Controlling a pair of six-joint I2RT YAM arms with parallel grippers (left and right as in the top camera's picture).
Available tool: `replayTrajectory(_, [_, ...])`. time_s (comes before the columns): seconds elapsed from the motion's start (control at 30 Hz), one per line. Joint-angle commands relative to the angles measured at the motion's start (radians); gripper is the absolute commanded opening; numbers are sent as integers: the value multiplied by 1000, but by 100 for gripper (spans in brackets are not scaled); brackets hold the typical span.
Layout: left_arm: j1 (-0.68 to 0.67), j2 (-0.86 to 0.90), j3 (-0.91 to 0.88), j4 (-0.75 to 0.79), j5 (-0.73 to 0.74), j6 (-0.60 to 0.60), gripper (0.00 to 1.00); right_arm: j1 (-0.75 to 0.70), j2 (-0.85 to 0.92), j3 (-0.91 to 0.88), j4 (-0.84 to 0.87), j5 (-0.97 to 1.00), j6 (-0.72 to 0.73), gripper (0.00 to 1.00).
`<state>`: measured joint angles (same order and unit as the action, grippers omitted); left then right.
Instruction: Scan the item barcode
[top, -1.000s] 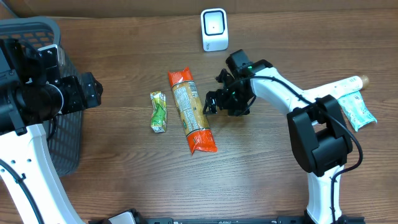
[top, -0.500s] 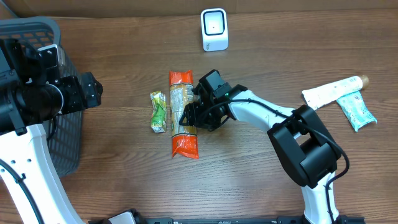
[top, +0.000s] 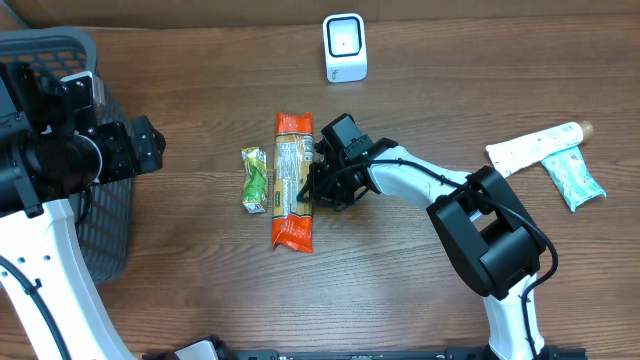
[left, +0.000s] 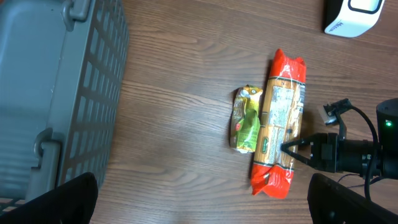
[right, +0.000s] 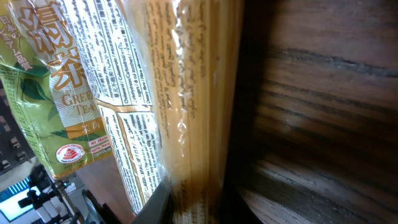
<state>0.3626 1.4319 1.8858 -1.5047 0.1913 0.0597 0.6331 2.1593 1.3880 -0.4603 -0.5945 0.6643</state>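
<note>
The right claw (top: 311, 187) has moved in and grips the noodle packet (top: 292, 158) by its edge (packet nudged straight). The left claw (top: 150, 146) is open. Transfer to the scanner (top: 345, 47) can probably begin.

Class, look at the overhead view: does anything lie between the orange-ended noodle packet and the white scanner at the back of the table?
Nothing visible does. Only bare tabletop lies between the noodle packet and the scanner. The green tea packet lies on the packet's other side, off that path.
</note>
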Motion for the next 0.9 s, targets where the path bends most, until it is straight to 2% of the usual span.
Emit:
replayTrajectory(0.0, [3,6,6,-2,9,19,100,-8,63,-18,-38,73,-35,4])
replayTrajectory(0.13, [3,6,6,-2,9,19,100,-42,-8,20,-164,178,-71,4])
replayTrajectory(0.27, [3,6,6,-2,9,19,99,-45,-135,49,-329,443,-106,4])
replayTrajectory(0.43, [3,6,6,-2,9,19,100,12,-238,69,-474,755,-116,4])
replayTrajectory(0.57, [3,6,6,-2,9,19,99,90,-224,69,-553,943,-122,4])
replayTrajectory(0.83, [3,6,6,-2,9,19,100,228,-107,71,-592,967,-229,4])
replayTrajectory(0.87, [3,6,6,-2,9,19,100,244,-98,71,-596,968,-247,6])
